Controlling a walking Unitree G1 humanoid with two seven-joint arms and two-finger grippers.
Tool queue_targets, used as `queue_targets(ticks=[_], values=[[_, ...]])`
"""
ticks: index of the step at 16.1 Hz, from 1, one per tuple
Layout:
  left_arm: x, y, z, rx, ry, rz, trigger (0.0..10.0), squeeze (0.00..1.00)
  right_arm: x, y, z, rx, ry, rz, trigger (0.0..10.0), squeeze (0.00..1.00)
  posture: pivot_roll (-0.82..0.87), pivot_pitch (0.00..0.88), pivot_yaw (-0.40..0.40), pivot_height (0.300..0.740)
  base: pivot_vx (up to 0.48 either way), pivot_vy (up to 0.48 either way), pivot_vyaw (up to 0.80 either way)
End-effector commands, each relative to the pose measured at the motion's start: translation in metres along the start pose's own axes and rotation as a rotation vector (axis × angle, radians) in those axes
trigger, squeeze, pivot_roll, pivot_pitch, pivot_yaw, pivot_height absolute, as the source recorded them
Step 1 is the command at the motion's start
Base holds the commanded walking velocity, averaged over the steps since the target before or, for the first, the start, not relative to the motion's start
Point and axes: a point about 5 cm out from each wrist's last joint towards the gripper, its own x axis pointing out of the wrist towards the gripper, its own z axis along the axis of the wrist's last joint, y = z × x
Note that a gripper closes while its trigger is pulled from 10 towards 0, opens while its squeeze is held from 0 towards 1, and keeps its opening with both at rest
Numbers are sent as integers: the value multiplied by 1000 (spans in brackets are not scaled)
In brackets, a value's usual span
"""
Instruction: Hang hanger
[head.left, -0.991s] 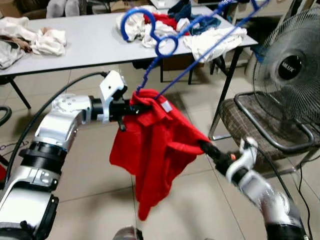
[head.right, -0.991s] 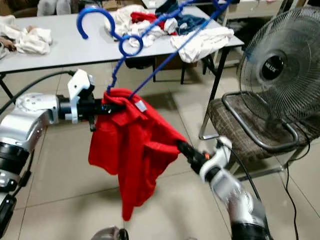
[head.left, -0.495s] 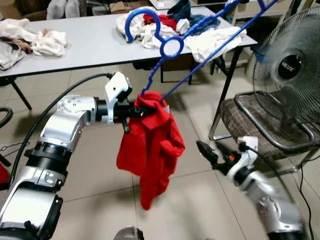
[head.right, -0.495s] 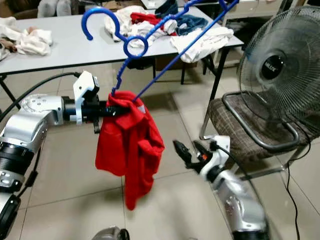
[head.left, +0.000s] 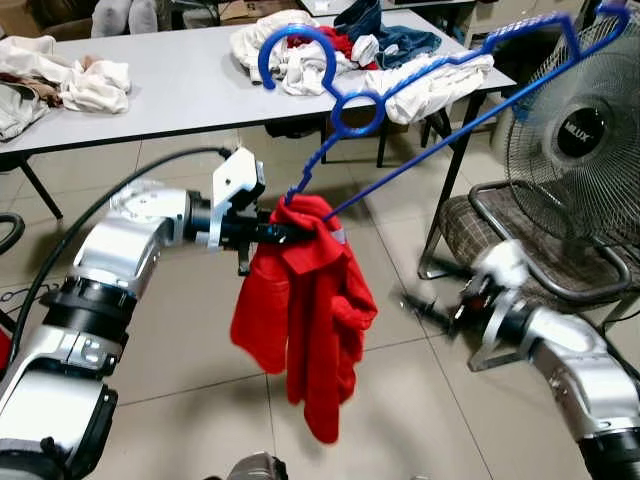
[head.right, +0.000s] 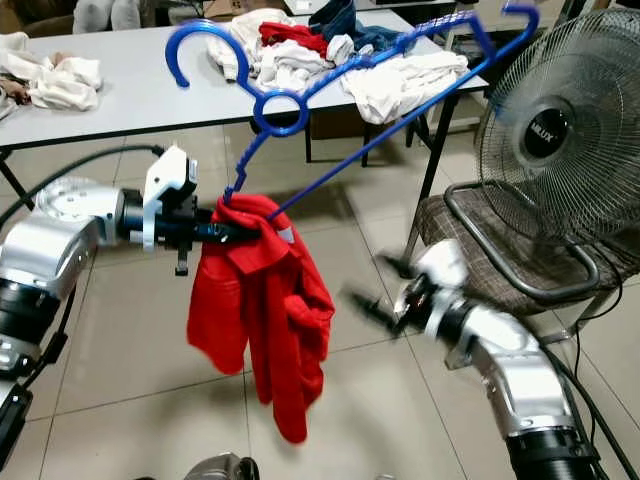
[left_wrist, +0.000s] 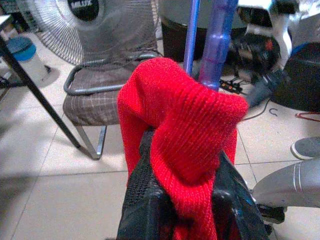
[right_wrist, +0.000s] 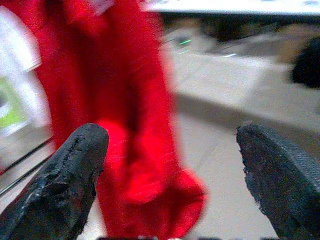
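A blue plastic hanger (head.left: 340, 92) slants up to the right, its hook toward the table. One end of it is buried in the collar of a red garment (head.left: 305, 320), which hangs limp toward the floor. My left gripper (head.left: 275, 232) is shut on that bunched collar and the hanger end. In the left wrist view the red knit (left_wrist: 185, 120) bulges between the black fingers (left_wrist: 142, 170). My right gripper (head.left: 425, 308) is blurred, low and to the right of the garment, not touching it. The right wrist view has its fingertips (right_wrist: 75, 165) wide apart, facing the red cloth (right_wrist: 125, 100).
A grey table (head.left: 190, 85) behind holds heaps of white, red and blue clothes (head.left: 330, 45). At the right stand a floor fan (head.left: 580, 130) and a checked chair (head.left: 520, 240) with a metal frame. Tiled floor lies below the garment.
My right gripper let go of the garment's right side and drew back to the right. The garment swung down and hangs straight. The hanger tilted flatter.
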Motion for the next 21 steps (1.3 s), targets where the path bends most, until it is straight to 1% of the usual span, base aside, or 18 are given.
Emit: queue_targets(ticks=[1,3,4,5,6,7,8,9,10,11,12,13,16,17,18,19,20,21], values=[[-1,2,19,55,-38,-24,0,0,0,2,-5,1,43,53,10000,0,14,0,66,740,0,0,0],[-1,-3,26,68,-53,-74,0,0,5,-8,-5,-35,67,22,10000,0,18,0,62,740,0,0,0],[0,-5,29,70,-59,-98,0,0,8,-14,-2,-49,63,-12,8824,0,18,0,62,740,0,0,0],[0,-7,30,74,-59,-115,0,0,10,-17,0,-47,58,-13,6196,0,21,0,56,740,0,0,0],[0,-8,34,81,-64,-132,0,0,12,-19,0,-43,71,-6,3176,0,21,0,56,740,0,0,0],[0,-9,36,85,-69,-144,0,0,13,-20,-1,-57,91,4,1255,0,20,0,56,740,0,0,0],[1,-10,38,88,-71,-148,0,0,13,-19,-1,-61,95,27,1020,0,22,0,54,740,0,0,0],[1,-9,38,89,-66,-145,0,0,12,-18,0,-64,92,38,1294,0,25,0,51,740,0,0,0],[2,-7,33,96,-29,-125,0,0,7,-19,10,-89,58,52,3804,0,28,0,48,740,0,0,0],[3,-4,29,86,-7,-97,0,0,1,-21,25,-92,-9,49,7569,0,23,0,50,740,0,0,0],[3,-1,25,70,-4,-62,0,0,-9,-22,36,-128,-23,53,9882,0,14,0,54,740,0,0,0],[2,3,20,55,19,-23,0,0,-20,-18,42,-178,-2,73,10000,0,12,0,56,740,0,0,0],[-3,9,-5,34,163,50,0,0,-43,0,63,-259,12,116,10000,0,-5,0,66,740,0,0,0],[-4,10,-12,22,195,59,0,0,-49,12,71,-256,27,175,10000,0,-11,0,71,740,0,0,0],[-4,11,-14,19,206,62,0,0,-51,15,73,-252,31,191,10000,0,-11,0,71,740,0,0,0],[-5,13,-22,14,271,66,0,0,-52,32,93,-268,-7,257,10000,804,-22,0,81,740,0,0,0],[-7,14,-27,22,336,50,0,0,-51,40,116,-304,-87,267,10000,1000,-28,0,88,740,0,0,0],[-7,12,-29,30,391,0,0,0,-49,36,144,-358,-185,210,10000,1000,-33,0,95,740,0,0,0]])
